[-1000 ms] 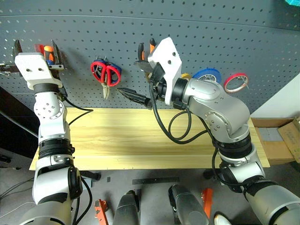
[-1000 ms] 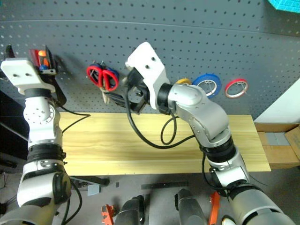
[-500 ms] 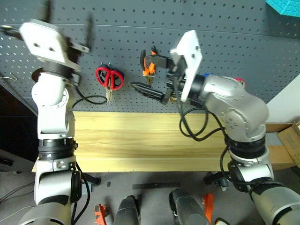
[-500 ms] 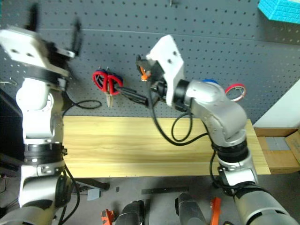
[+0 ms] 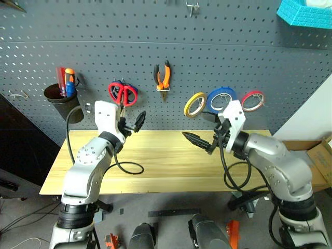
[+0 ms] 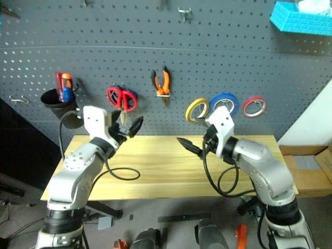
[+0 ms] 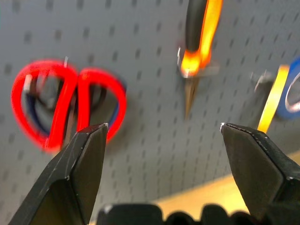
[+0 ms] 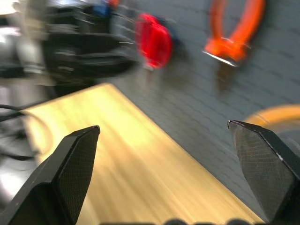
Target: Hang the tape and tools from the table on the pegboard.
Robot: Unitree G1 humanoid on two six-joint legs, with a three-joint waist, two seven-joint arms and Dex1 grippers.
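Note:
On the pegboard (image 5: 171,41) hang the red-handled scissors (image 5: 122,93), the orange-and-black pliers (image 5: 163,77) and the yellow tape (image 5: 195,105). The blue-handled screwdriver (image 5: 69,89) stands in a black cup (image 5: 61,101) at the left. My left gripper (image 5: 133,123) hovers open and empty over the table (image 5: 155,163), just below the scissors (image 7: 70,103). My right gripper (image 5: 199,136) is open and empty too, level above the table's middle right, below the tape.
A blue roll (image 5: 222,99) and a red roll (image 5: 252,100) hang right of the yellow tape. Red and orange handles share the cup. A cyan bin (image 5: 303,13) sits high at the right, and a cardboard box (image 5: 319,155) lies beyond the table's right end.
Both arms have dropped a little, the left one away from the cup and rightward. The camera view has shifted as well.

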